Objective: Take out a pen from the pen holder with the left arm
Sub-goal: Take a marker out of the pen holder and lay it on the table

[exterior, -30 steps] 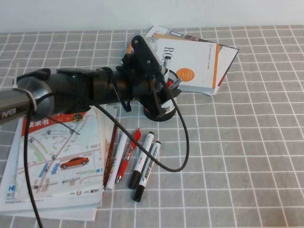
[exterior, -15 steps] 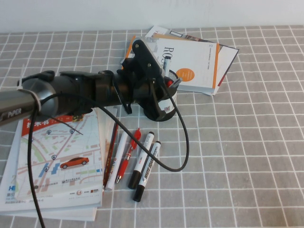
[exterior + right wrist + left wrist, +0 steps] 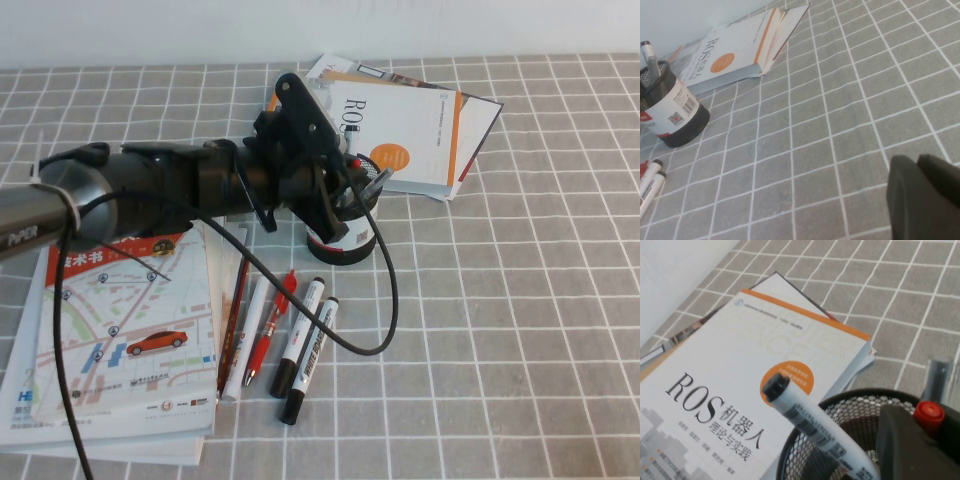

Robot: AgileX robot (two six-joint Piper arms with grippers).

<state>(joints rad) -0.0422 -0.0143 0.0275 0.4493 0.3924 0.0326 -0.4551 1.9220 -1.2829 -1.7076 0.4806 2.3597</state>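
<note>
High view: the left gripper sits over the mouth of the black mesh pen holder, near the counter's middle. Its bulk hides most of the pens inside, and I cannot tell whether it has clamped on one. In the left wrist view, a red-capped pen stands just beside a dark part of that gripper. A white marker leans in the holder, its lower end cut off. The right gripper hangs over bare counter, fingers together and empty, mostly out of frame.
</note>
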